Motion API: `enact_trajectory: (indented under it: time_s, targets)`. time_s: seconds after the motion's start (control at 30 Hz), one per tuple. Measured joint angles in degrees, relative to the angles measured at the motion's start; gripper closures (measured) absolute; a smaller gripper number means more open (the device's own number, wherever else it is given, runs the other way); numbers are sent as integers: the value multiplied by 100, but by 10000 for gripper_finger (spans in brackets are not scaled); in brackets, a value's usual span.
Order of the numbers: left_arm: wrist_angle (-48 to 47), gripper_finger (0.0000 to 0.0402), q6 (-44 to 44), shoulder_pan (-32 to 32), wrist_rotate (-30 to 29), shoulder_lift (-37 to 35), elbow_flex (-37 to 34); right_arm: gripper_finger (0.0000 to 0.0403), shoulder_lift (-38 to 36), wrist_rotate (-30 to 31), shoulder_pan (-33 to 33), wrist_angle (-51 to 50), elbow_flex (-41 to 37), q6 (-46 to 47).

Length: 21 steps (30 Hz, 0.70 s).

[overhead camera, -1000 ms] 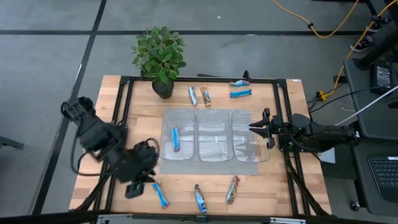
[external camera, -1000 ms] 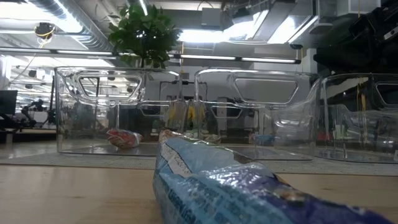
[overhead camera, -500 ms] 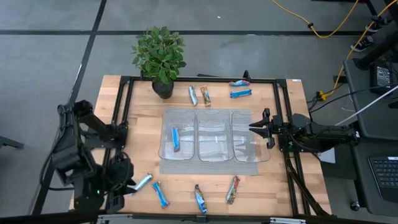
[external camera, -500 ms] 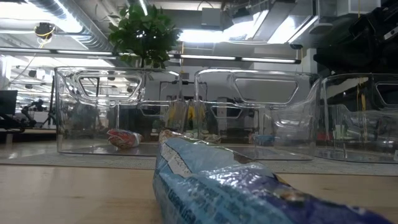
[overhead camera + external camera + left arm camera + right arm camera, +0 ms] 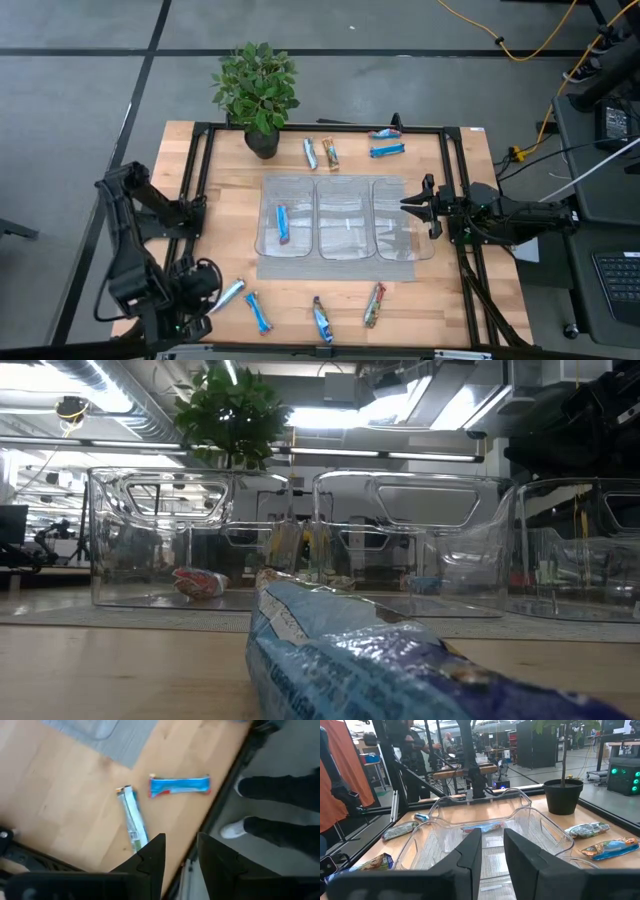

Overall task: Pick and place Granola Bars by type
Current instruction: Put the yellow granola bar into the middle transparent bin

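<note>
Several foil-wrapped Granola Bars lie flat on the wooden table. Near the front edge are a silver-blue bar (image 5: 228, 293), a blue bar (image 5: 258, 312), another blue bar (image 5: 322, 320) and a green/red bar (image 5: 374, 304). Several more lie at the far edge (image 5: 387, 150). One blue bar (image 5: 283, 222) lies in the left clear bin (image 5: 266, 240). My left gripper (image 5: 200, 300) hovers open at the near left corner, beside the silver-blue bar (image 5: 132, 820) and the blue bar (image 5: 179, 786), with nothing between its fingers. My right gripper (image 5: 420, 205) waits open at the right, level, facing the bins.
Three clear bins stand side by side on a grey mat (image 5: 340, 268) mid-table. A potted plant (image 5: 258, 95) stands at the far left. A black frame rail (image 5: 195, 200) runs along the table's edges. A person's legs and shoe (image 5: 265, 815) show beyond the near edge.
My left arm has swung toward the table's near left corner and come down, rolling its wrist. The silver-blue bar, which the gripper covered a second ago, now shows on the table beside it. The finger gap looks unchanged.
</note>
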Motion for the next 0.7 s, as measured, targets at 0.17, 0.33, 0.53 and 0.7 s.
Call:
enact_trajectory:
  time_s: [0.17,0.33,0.53,0.7]
  targets:
    - [467,283,-31,20,111,2,-593,318,0,0,2,2,2,0]
    - [825,266,-303,91,208,2,-1158,318,0,0,1,1,2,0]
    - [1319,233,-706,90,306,1,-1806,318,0,-2,0,1,0,1]
    - [1832,195,-915,113,306,2,-2257,318,0,0,0,0,1,0]
